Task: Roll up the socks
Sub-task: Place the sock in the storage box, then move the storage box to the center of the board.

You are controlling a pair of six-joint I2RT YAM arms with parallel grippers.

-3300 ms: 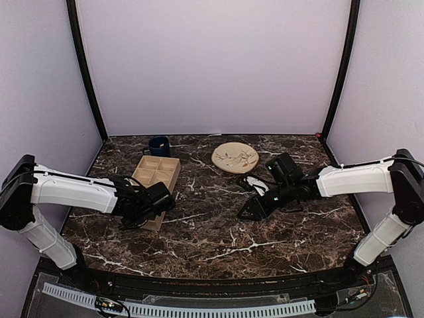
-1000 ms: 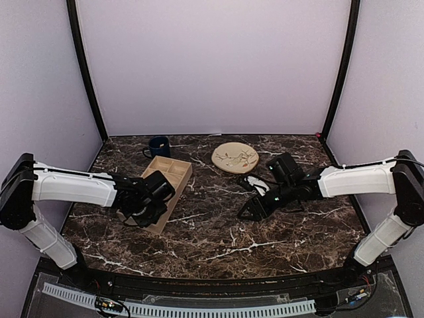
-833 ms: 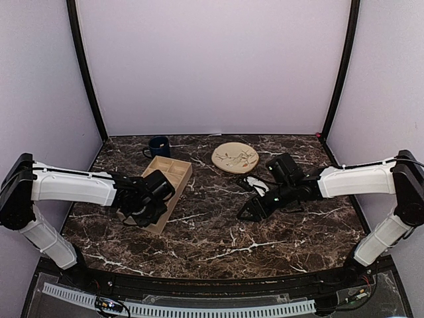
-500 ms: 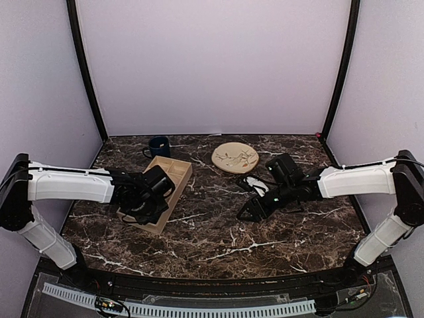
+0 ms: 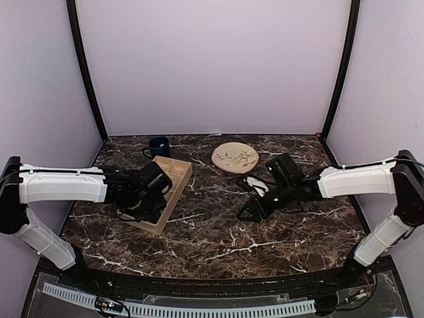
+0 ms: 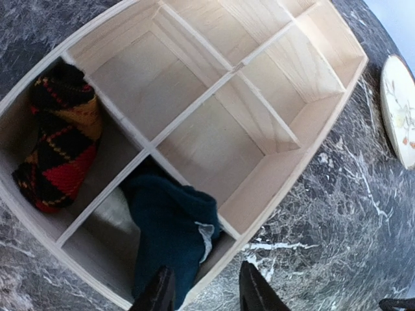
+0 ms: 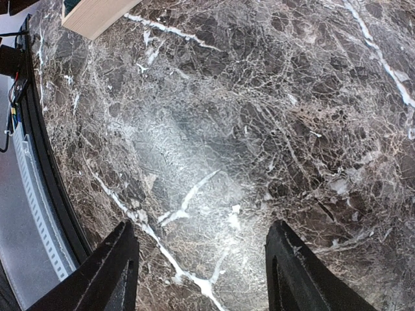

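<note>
The left wrist view shows a wooden divided tray with the black argyle sock roll in one end compartment and the dark teal-green sock in the compartment beside it, partly draped over the divider. My left gripper is open above the tray's near rim, one finger over the teal sock, holding nothing. In the top view the left gripper hovers over the tray. My right gripper is open and empty above bare marble, also in the top view.
A dark blue mug stands at the back left behind the tray. A cream plate with a leaf pattern lies at the back centre; its edge shows in the left wrist view. A small white object lies by the right arm.
The tray has been turned, from straight to angled. My left gripper has risen and moved back over it. The right arm has not moved.
</note>
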